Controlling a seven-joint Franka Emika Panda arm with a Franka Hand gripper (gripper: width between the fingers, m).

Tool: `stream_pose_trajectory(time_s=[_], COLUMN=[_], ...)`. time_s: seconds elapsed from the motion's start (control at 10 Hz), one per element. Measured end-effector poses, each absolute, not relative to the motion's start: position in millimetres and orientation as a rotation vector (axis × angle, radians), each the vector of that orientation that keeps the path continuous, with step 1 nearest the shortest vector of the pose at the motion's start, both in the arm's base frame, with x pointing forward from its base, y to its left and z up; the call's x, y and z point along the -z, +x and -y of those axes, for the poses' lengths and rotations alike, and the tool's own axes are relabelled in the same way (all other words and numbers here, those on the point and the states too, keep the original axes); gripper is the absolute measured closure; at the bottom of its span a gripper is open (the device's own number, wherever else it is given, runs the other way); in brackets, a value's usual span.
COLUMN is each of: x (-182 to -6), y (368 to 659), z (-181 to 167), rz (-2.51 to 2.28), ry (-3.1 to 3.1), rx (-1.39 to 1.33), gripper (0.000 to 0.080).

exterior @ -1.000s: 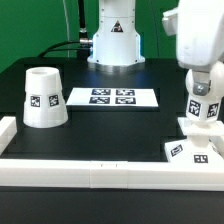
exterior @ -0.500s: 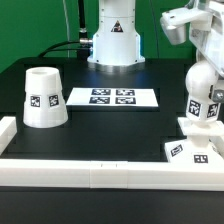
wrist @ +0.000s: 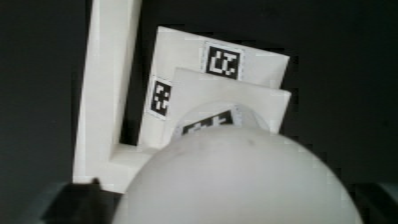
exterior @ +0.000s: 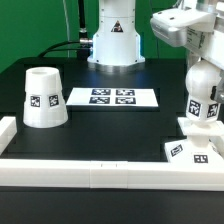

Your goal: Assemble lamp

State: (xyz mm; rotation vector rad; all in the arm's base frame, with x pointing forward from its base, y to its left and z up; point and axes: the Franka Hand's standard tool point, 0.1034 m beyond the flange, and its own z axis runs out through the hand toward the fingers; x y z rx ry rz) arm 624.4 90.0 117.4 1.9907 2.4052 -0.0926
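The rounded bulb (exterior: 203, 98) stands upright on the flat square base (exterior: 191, 150) at the exterior view's right, its tag facing the camera. My gripper (exterior: 203, 55) is open around the bulb's top and holds nothing. In the wrist view the bulb's dome (wrist: 231, 175) fills the near part of the picture, with the base (wrist: 222, 65) and its tags below it. A dark fingertip (wrist: 71, 198) shows beside the dome, apart from it. The tapered shade (exterior: 42, 97) stands on the table at the exterior view's left, open end up.
The marker board (exterior: 111, 97) lies flat at mid-table in front of the arm's pedestal (exterior: 112, 40). A low white rail (exterior: 90, 172) runs along the table's front edge and up its left side; it also shows in the wrist view (wrist: 111, 90).
My gripper has turned nearly in place at the bulb, staying open. The bulb stays upright on the base. The shade has not moved.
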Motion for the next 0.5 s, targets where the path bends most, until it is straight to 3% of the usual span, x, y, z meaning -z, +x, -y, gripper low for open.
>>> stream_pose_trajectory(time_s=[0.5], x=[-117.4], y=[624.5], z=[-87.8], rz=[-2.372], ry=[2.033], rx=[0.091], gripper=[0.0225])
